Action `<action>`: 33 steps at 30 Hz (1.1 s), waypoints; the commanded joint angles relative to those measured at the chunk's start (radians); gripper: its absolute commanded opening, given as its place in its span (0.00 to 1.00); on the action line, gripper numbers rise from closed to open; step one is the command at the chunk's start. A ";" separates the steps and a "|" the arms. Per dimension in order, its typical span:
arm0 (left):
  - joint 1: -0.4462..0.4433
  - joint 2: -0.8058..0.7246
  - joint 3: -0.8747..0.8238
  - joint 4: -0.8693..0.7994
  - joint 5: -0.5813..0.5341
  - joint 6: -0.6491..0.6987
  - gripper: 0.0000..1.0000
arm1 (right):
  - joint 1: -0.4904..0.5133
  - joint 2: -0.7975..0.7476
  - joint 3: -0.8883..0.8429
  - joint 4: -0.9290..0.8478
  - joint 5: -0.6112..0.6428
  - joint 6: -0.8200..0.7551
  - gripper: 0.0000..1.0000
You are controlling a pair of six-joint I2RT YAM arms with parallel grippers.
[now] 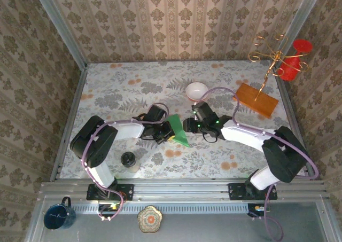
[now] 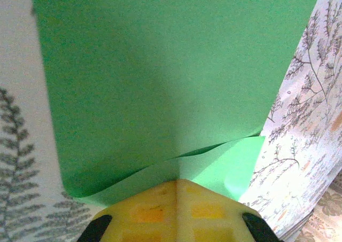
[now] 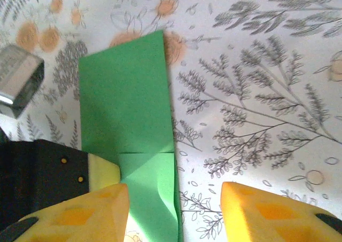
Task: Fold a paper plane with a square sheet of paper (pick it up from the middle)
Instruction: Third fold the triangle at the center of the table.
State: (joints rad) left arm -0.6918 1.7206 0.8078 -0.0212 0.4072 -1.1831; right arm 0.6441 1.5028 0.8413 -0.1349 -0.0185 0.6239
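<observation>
Top external, bowl [image 1: 196, 90] nr paper [image 1: 179, 131], board [image 1: 257, 99] beyond

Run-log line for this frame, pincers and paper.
left pincer: shut on green paper | right pincer: open over it | fold: partial, no plane yet

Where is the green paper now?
Top view: the green paper is mid-table, nearer than the white bowl, between the left gripper, which pinches it, and the right gripper.

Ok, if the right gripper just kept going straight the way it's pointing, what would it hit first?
Most likely the folded bright-green paper sheet, which lies on the floral tablecloth just ahead of the open right gripper; depth is hard to judge.
</observation>
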 commanded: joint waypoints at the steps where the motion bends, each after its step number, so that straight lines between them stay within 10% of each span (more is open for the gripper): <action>1: 0.018 0.048 0.012 -0.060 -0.025 0.073 0.06 | -0.012 -0.035 -0.035 -0.022 -0.072 0.033 0.50; 14: 0.025 0.078 0.010 -0.074 -0.011 0.096 0.06 | 0.007 0.115 0.008 0.052 -0.384 -0.030 0.21; 33: 0.026 0.094 0.005 -0.078 -0.005 0.099 0.05 | 0.023 0.311 0.112 0.024 -0.425 -0.060 0.10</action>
State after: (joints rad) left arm -0.6716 1.7550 0.8341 -0.0185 0.4530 -1.1053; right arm 0.6655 1.7878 0.9371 -0.0929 -0.4343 0.5877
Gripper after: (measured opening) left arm 0.066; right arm 0.098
